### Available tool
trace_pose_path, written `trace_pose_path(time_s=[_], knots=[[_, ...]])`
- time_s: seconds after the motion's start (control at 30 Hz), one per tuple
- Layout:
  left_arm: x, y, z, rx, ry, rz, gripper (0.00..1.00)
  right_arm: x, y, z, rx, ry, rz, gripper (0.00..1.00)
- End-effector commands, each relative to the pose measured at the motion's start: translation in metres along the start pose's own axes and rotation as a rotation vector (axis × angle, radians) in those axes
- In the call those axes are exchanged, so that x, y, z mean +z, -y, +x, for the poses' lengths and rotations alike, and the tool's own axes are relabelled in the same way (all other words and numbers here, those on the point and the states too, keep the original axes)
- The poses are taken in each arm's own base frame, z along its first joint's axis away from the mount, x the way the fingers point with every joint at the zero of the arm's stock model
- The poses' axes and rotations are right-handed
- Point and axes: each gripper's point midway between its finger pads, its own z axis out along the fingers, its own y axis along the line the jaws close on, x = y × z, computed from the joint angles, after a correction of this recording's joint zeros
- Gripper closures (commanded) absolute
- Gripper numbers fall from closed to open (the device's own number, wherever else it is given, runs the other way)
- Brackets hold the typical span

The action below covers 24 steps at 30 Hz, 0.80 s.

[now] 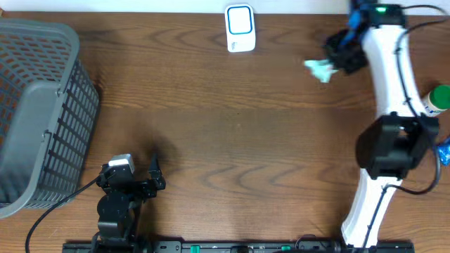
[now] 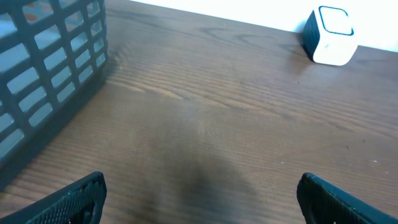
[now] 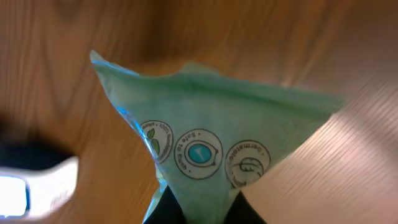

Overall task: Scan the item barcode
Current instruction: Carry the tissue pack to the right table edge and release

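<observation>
The item is a pale green soft packet (image 3: 211, 124) with round printed emblems; my right gripper (image 3: 205, 211) is shut on its lower end and holds it above the wood. From overhead the packet (image 1: 318, 68) pokes out left of the right gripper (image 1: 337, 60) at the back right. A white scanner with a blue-framed window (image 1: 240, 28) stands at the back centre, left of the packet; it shows far right in the left wrist view (image 2: 331, 35) and blurred at the left edge of the right wrist view (image 3: 37, 186). My left gripper (image 2: 199, 199) hangs open over bare wood near the front left (image 1: 144, 179).
A grey mesh basket (image 1: 39, 112) fills the left side and shows at the left wrist view's left edge (image 2: 43, 68). A green-capped bottle (image 1: 437, 100) and a blue item (image 1: 443, 151) lie at the right edge beside the right arm.
</observation>
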Motion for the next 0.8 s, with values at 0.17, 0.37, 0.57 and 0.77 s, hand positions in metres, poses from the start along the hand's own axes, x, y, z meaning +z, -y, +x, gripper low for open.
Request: trace_pose_path(time_s=[0.17, 0.37, 0.57, 0.77], knots=[[0.002, 0.0, 0.011, -0.008, -0.035, 0.001, 0.02, 0.043, 0.117, -0.101, -0.09, 0.066, 0.297, 0.98], [0.002, 0.0, 0.011, -0.008, -0.035, 0.001, 0.02, 0.078, 0.176, -0.141, 0.006, 0.054, 0.305, 0.99], [0.002, 0.0, 0.011, -0.008, -0.035, 0.001, 0.02, 0.074, 0.169, -0.149, -0.038, 0.007, 0.193, 0.63], [0.002, 0.0, 0.011, -0.008, -0.035, 0.001, 0.02, 0.008, 0.124, -0.146, -0.136, -0.01, 0.035, 0.21]])
